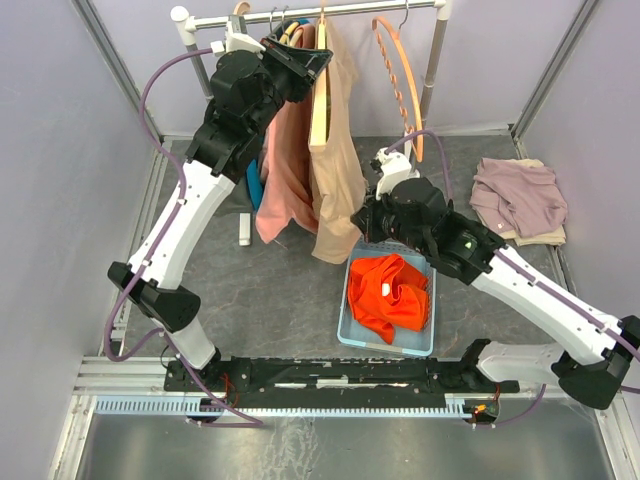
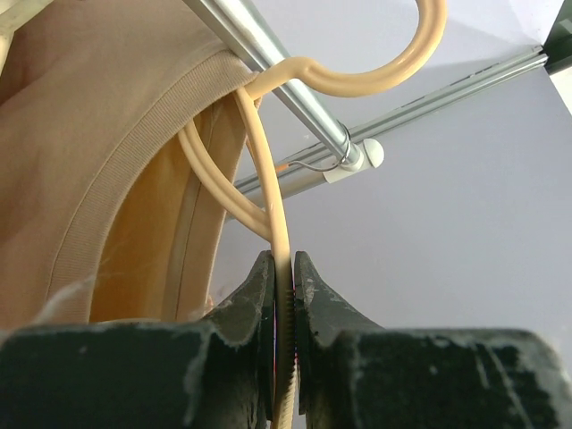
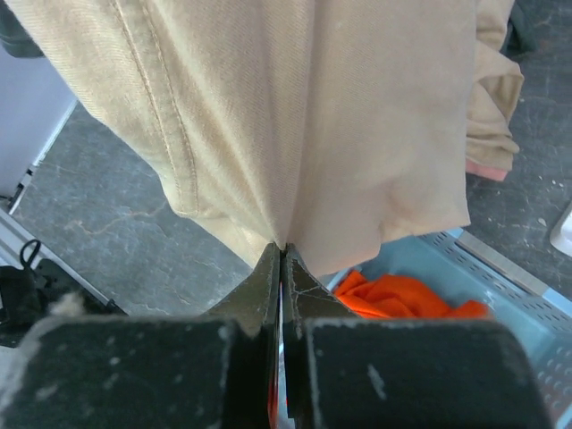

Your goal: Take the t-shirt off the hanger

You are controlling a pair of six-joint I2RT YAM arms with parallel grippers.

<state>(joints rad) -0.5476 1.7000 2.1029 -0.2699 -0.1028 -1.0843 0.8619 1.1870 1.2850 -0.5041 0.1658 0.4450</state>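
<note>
Tan limp t-shirt (image 1: 338,190), light; we'd take its hem. Our right gripper (image 3: 282,261) pinches it, left gripper (image 2: 284,290) clamps peach plastic hanger (image 2: 268,192)

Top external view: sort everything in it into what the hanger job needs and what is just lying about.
In the job: tan t-shirt, beige hanger, clothes rail, left gripper, right gripper.
Lying about: pink shirt on the rail, empty orange hanger, blue basket, orange garment inside it, mauve folded clothes.
</note>
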